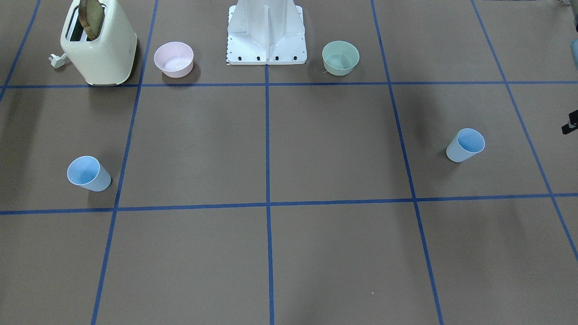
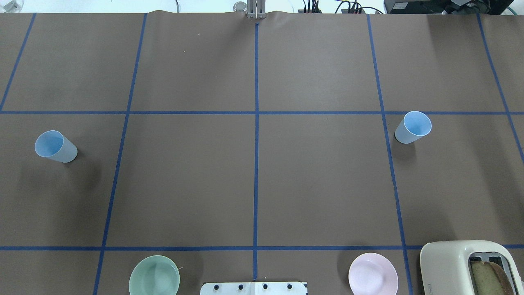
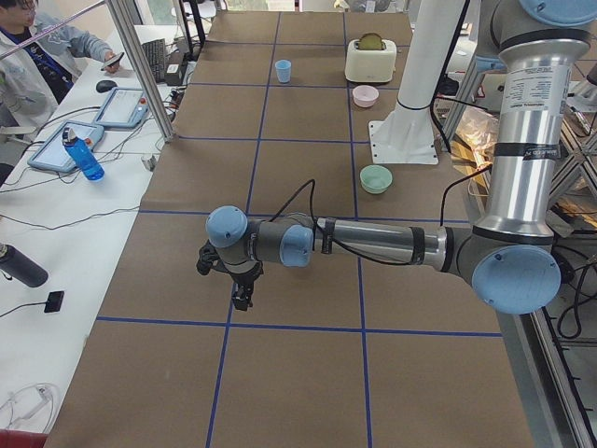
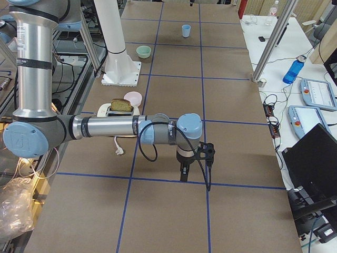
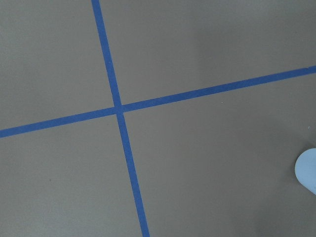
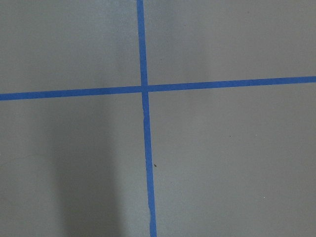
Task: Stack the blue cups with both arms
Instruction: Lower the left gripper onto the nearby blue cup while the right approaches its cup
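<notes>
Status: two pale sky-blue tapered plastic tumblers, both upright with mouths up, on the brown paper-covered table (image 2: 319, 184) with its blue tape grid (image 2: 256, 164). They're well apart and not stacked. The left cup (image 2: 56, 146) is in the middle row, far out on the robot's left. The right cup (image 2: 412, 127) is far out on its right, just beyond a tape line. Nothing is touching either one.

The grey jointed left arm (image 3: 373, 243) is stretched out low and level over the table, with the black left gripper (image 3: 241, 299) pointing straight down above the paper. The right arm (image 4: 105, 127) is in the same pose, and the right gripper (image 4: 182, 175) points down near a tape line.

Fingers: I only get both grippers from the side cameras, so I cannot tell if they're spread or clenched.

The right wrist camera looks straight down on a tape crossing.

By the white metal base pedestal (image 2: 254, 288):
- A round mint-green plastic bowl (image 2: 154, 275) is on the robot's left side.
- A round pink plastic bowl (image 2: 373, 273) is on its right.
- A cream two-slot toaster (image 2: 454, 266) stands just beside the pink one, with a bread slice (image 2: 489, 276) in a slot.
</notes>
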